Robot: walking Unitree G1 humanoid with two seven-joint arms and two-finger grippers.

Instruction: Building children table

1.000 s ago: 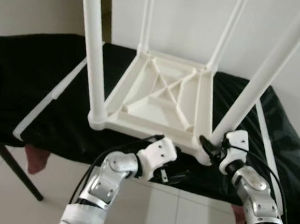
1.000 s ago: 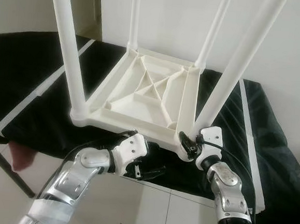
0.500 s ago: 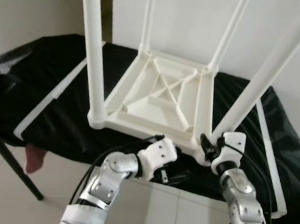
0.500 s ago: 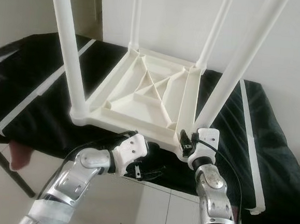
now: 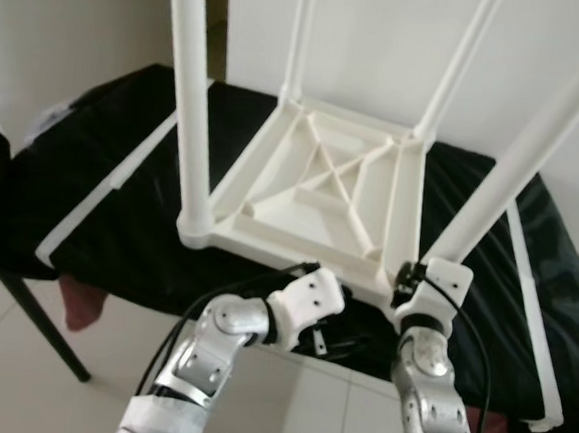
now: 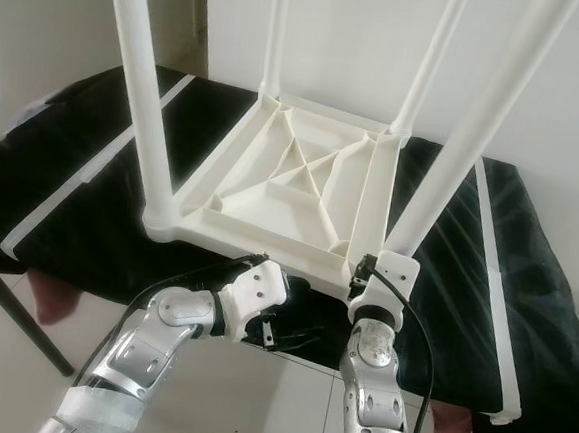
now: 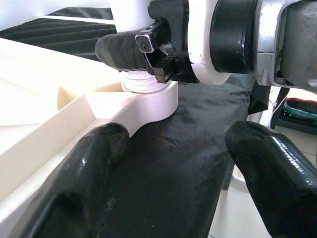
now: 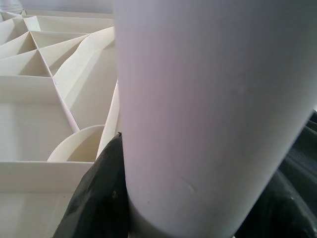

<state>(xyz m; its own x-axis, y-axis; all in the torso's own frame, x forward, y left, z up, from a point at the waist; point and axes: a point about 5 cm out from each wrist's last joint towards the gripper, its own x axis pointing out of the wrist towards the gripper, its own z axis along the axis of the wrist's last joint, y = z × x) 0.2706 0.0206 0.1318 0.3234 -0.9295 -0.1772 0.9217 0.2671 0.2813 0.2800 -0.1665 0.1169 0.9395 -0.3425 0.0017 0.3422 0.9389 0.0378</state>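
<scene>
**Upside-down children's table, right gripper on its near leg**

From the head cameras: the white plastic children's table (image 5: 321,194) lies top-down on a surface draped in black cloth (image 5: 102,177), its ribbed underside facing up and four white legs standing upward. The right gripper (image 6: 365,273) sits at the base of the near right leg (image 5: 520,159), where that leg meets the table's corner. The left gripper (image 6: 295,335) hangs low just below the front edge of the tabletop, in front of the cloth's drop. A dark chair leg (image 5: 36,317) stands on the pale tiled floor (image 5: 15,396) to the left.

From the left wrist: the left gripper's (image 7: 173,163) two black fingers (image 7: 94,163) stand wide apart with nothing between them but cloth. Beyond them the right gripper (image 7: 148,52) is pressed against the leg's foot at the corner socket (image 7: 148,96).

From the right wrist: the leg (image 8: 218,109) looms right up close, and a black finger (image 8: 99,198) lies against its side, so the jaws are clamped on the leg.
</scene>
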